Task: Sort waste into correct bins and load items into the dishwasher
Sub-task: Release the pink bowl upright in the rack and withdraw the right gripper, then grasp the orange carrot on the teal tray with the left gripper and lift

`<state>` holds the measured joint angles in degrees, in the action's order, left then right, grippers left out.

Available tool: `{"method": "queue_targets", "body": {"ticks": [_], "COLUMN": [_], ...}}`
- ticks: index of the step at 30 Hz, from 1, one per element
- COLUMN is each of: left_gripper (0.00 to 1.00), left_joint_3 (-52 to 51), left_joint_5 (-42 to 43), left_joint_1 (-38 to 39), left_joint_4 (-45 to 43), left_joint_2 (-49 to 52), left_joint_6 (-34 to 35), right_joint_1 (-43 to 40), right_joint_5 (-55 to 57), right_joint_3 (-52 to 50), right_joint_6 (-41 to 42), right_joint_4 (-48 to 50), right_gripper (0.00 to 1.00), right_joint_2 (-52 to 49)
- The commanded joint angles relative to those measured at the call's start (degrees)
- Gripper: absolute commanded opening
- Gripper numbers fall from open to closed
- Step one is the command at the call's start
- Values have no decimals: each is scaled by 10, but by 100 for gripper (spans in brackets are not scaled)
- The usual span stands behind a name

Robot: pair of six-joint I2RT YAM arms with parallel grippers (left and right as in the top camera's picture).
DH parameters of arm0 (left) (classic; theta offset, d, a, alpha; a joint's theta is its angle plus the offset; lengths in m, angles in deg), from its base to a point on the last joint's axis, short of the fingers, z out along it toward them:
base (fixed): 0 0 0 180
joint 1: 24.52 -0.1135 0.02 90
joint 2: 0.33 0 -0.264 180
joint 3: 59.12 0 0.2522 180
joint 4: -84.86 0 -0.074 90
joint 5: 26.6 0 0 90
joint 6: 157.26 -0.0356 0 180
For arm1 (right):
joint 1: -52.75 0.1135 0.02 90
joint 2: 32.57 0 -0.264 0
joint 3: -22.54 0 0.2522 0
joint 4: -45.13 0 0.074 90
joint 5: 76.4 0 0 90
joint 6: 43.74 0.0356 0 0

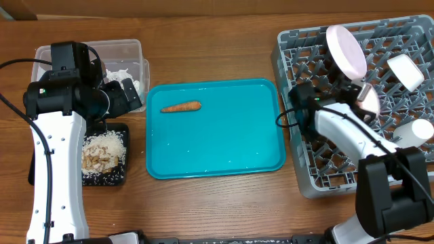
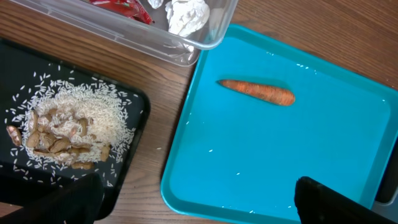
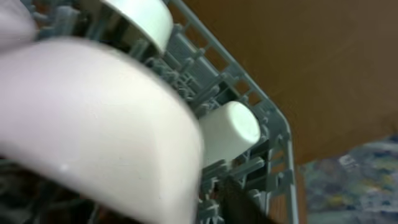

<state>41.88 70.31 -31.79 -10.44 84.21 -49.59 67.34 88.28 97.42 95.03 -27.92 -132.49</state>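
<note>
Overhead: left pincer [image 1: 129, 98] at the clear tub [image 1: 122, 43], carrot piece [image 1: 181, 106] to its right on the teal tray [image 1: 224, 152]; right pincer [image 1: 354, 93] at a white bowl [image 1: 368, 100] in the dish rack [image 1: 305, 61].
Left wrist: we see jaws spread wide, empty.
Right wrist: bowl directly ahead; we cannot tell the pincer's opening.

The scene looks like a robotics lab bench set up as a kitchen clean-up station. Two white-and-black robot arms, the left arm [image 1: 64, 183] and the right arm [image 1: 346, 132], stand at a plain wooden table [image 1: 224, 203], with black cables [image 1: 45, 163] running along them. Kitchen things sit loose on the tabletop: a grey dish rack [image 1: 298, 54] holding white dishes [image 1: 346, 51], a teal tray [image 1: 224, 149] with a lone carrot [image 1: 182, 106], a clear tub [image 1: 129, 47], and a black tray [image 1: 105, 177] of rice and scraps [image 1: 102, 152]. In the right wrist view, a speckled bluish floor covering [image 3: 354, 180] shows beyond the table edge.
</note>
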Motion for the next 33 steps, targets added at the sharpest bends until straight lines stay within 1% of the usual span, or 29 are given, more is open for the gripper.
{"method": "queue_targets", "body": {"ticks": [1,2,3,5,9,12,14,16,20,22,24,26,28,30,33], "left_gripper": [100,100,100,100,100,100,100,100,100,100,100,100,100,99,100], "left_joint_3": [-5,-5,-5,-5,-5,-5,-5,-5,-5,-5,-5,-5,-5,-5,-5], "left_joint_5": [7,7,7,9,22,21,21,21,19,19,19,19,21,21,21], "left_joint_1": [-2,-2,-2,-2,-2,-2,-2,-2,-2,-2,-2,-2,-1,5,29], "left_joint_4": [0,0,0,-1,-2,-2,-2,-2,-1,0,2,6,10,7,-7], "left_joint_2": [-2,-2,-2,-2,-2,-2,-2,-2,-2,-2,-2,-2,-2,-2,1], "left_joint_6": [2,1,2,2,2,2,1,1,-8,-10,-10,-10,-10,-19,-33], "right_joint_1": [30,35,38,47,67,76,76,76,76,76,76,76,76,76,76], "right_joint_5": [-38,-39,-39,-39,-45,-101,-167,-237,-434,-588,-704,-799,-849,-874,-876], "right_joint_3": [-4,-3,-2,-2,-2,5,16,28,51,59,61,60,60,60,60], "right_joint_6": [-1,-1,-1,-1,-2,-7,-18,-58,-227,-322,-373,-391,-394,-394,-394], "right_joint_4": [-9,-16,-19,-26,-30,-29,-27,-19,40,81,115,156,186,207,212], "right_gripper": [64,76,84,92,100,100,100,100,100,100,100,100,100,100,100], "right_joint_2": [0,3,7,19,61,100,125,145,170,176,176,175,174,174,174]}}
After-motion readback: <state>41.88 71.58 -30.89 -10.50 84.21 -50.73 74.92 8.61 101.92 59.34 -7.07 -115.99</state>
